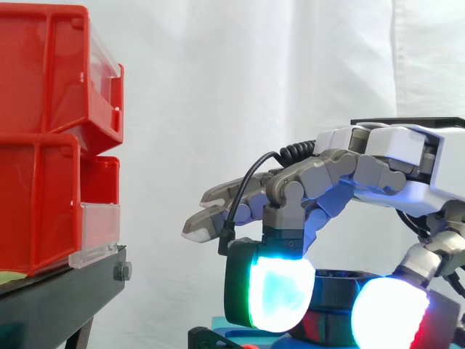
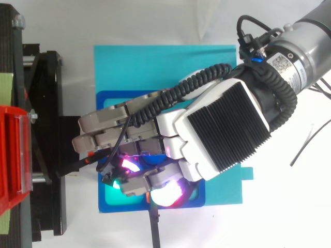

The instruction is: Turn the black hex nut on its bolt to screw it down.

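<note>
A white curtain [image 1: 218, 87] is seen behind red bins [image 1: 43, 145] at left. At lower right, the black hex nut [image 1: 336, 285] is pinched between the hand's [image 1: 378, 167] curled glowing pads [image 1: 280, 294], above a blue base [image 2: 111, 101].

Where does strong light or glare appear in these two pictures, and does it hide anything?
Side view: the pads of the robot hand glow white-cyan with washed-out middles; the black hex nut pinched between them looks dark. Top view: magenta glow spills onto the blue fixture under the robot hand.
</note>
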Controlling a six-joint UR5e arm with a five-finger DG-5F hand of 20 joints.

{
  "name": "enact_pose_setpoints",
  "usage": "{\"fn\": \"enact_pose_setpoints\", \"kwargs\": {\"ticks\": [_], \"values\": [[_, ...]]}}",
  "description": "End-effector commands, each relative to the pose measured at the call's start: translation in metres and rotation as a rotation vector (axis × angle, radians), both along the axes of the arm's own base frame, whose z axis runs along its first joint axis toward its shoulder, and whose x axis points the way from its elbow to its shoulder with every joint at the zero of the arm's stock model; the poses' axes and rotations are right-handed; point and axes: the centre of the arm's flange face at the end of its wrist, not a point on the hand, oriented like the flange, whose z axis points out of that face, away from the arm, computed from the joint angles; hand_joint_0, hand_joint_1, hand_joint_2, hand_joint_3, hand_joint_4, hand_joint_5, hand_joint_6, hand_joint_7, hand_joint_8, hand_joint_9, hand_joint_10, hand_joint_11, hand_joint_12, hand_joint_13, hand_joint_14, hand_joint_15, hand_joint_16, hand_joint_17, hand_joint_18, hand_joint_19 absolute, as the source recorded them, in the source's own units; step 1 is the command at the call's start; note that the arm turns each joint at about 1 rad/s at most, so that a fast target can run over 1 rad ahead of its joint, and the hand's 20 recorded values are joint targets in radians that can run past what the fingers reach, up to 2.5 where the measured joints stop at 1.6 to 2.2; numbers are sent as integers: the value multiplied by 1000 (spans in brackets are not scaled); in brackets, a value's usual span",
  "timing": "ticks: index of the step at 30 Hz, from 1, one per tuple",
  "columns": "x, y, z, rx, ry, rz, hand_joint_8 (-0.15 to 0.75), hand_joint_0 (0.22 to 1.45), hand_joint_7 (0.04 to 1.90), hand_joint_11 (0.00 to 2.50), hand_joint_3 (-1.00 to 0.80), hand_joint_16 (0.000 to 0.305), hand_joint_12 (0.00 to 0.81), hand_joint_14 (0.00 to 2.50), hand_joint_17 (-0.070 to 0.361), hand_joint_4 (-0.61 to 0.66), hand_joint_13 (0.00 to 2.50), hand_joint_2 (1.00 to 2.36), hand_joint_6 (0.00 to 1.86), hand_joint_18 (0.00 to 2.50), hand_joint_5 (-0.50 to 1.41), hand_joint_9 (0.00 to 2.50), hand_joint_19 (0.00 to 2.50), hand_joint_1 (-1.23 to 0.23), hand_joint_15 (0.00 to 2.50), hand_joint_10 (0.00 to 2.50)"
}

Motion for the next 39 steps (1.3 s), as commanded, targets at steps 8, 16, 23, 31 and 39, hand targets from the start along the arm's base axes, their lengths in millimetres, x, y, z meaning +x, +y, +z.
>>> {"fn": "enact_pose_setpoints", "kwargs": {"ticks": [8, 16, 23, 31, 39], "values": [[0, 0, 0, -1, -1, 5, 313, 487, 1194, 298, -500, 57, 374, 0, 127, 317, 565, 1000, 594, 471, -102, 965, 122, -368, 17, 9], [0, 0, 0, -1, -1, 5, 297, 560, 1314, 303, -496, 52, 352, 0, 117, 281, 551, 1000, 537, 448, -93, 955, 132, -498, 29, 9], [-1, 0, 0, -3, -1, 9, 304, 517, 1294, 299, -500, 55, 363, 0, 123, 294, 547, 1000, 534, 450, -90, 958, 136, -359, 28, 9], [-3, 3, 0, -12, -4, 55, 312, 489, 1336, 295, -500, 57, 373, 0, 128, 288, 549, 1000, 525, 455, -73, 965, 141, -239, 29, 9], [-4, 3, 0, -14, -6, 60, 312, 503, 1325, 294, -500, 56, 368, 0, 125, 274, 548, 1000, 558, 447, -73, 974, 133, -356, 24, 9]]}}
